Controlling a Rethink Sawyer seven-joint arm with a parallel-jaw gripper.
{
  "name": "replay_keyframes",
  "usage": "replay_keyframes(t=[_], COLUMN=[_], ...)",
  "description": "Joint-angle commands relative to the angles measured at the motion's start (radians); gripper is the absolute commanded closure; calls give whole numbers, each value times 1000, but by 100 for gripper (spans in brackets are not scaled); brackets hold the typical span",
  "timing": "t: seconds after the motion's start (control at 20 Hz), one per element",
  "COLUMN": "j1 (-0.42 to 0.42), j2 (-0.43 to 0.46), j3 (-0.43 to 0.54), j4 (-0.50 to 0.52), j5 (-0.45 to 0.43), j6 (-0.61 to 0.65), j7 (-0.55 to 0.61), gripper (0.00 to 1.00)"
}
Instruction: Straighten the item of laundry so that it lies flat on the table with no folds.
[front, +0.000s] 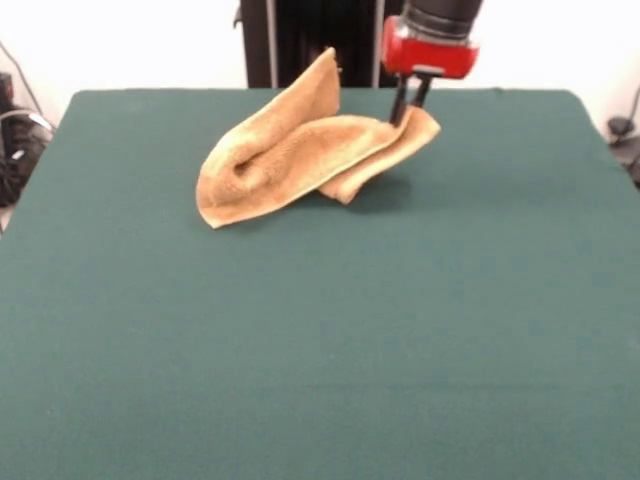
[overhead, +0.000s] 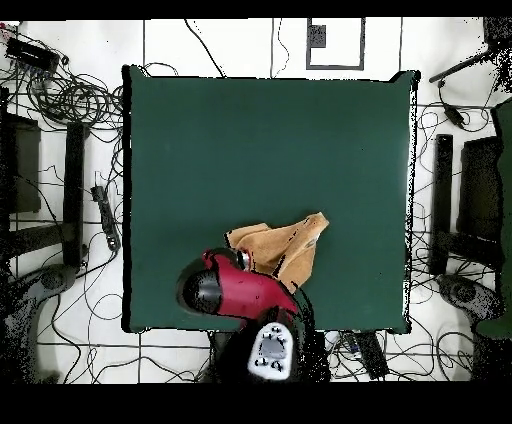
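Observation:
The golden-yellow towel lies crumpled and folded over itself at the far middle of the dark green table. One corner sticks up at the back, and its right corner is lifted. My gripper comes down from above and is shut on that right corner, holding it a little above the cloth. In the overhead view the towel lies near the table's bottom edge. The arm's red head hides the gripper and part of the towel there. A small whitish tag shows in that view.
The robot's black pedestal stands just behind the towel, and its base shows at the overhead view's bottom. Cables and dark stands lie on the floor around the table.

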Motion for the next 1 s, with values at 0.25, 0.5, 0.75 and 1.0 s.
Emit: replay_keyframes(t=[0.25, 0.5, 0.75, 1.0], j1=[-381, -186, -71, -64], j2=[37, -13, -18, -23], j3=[526, 281, 106, 50], j4=[123, 41, -41, -52], j5=[17, 51, 37, 3], j6=[-90, 38, 157, 171], j7=[224, 226, 194, 159], gripper=[100, 100, 100, 100])
